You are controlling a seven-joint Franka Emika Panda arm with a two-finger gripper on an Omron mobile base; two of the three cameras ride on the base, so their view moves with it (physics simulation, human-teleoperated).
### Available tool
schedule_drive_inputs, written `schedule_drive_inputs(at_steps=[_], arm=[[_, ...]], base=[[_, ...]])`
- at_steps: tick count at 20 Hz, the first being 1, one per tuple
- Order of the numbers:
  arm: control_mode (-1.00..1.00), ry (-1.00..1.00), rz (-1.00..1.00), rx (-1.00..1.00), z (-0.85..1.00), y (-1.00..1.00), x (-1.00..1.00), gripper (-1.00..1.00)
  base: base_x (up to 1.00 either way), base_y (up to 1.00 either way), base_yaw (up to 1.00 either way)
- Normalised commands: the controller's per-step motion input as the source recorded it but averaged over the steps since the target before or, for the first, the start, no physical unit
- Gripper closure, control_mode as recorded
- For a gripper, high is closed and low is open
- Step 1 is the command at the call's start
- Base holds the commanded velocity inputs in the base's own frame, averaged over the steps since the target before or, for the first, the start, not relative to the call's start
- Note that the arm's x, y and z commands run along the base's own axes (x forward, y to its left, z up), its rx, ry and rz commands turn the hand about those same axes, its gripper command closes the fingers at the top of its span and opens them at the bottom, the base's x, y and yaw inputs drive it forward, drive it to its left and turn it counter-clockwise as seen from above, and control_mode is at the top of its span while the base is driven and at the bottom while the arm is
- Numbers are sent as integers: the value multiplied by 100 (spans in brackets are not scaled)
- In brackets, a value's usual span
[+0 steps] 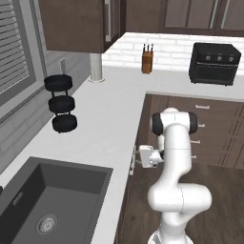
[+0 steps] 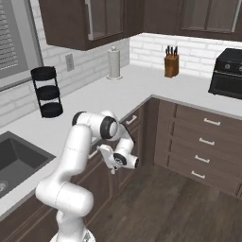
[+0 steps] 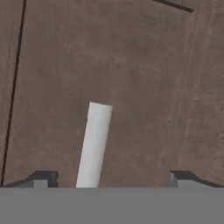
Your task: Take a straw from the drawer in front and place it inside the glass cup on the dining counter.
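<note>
You're at step one: gripper [image 3: 109, 178] jaws wide, holding nothing, drawer [image 3: 131, 65] front shut w/ handle [image 3: 94, 144] between tips at 6 o'clock; straw presumably inside, all left.

Camera layout: two base views behind the arm, one close hand view.

You look down from the arm's [image 1: 174, 157] 7 and 5 o'clock; both share the white counter [image 1: 102, 119], knife block [image 2: 171, 65] and three-tier rack [image 1: 61, 103]. Your hand view faces a brown drawer front [image 3: 144, 87], very near, white handle [image 3: 94, 144] at 6 o'clock.
</note>
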Motion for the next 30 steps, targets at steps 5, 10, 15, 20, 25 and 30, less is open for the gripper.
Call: schedule_drive_inputs(at_steps=[5,10,15,20,25,30], arm=[[-100,0,0,0,-38,20,50,-100],[-100,-4,0,0,-13,17,14,-100],[-100,-11,0,0,5,14,-15,-100],[-100,-2,0,0,27,10,-29,-100],[-100,0,-1,0,43,1,-24,-100],[-100,0,-3,-1,36,2,-23,-100]], base=[[0,0,0],[0,0,0],[0,0,0],[0,0,0],[0,0,0],[0,0,0]])
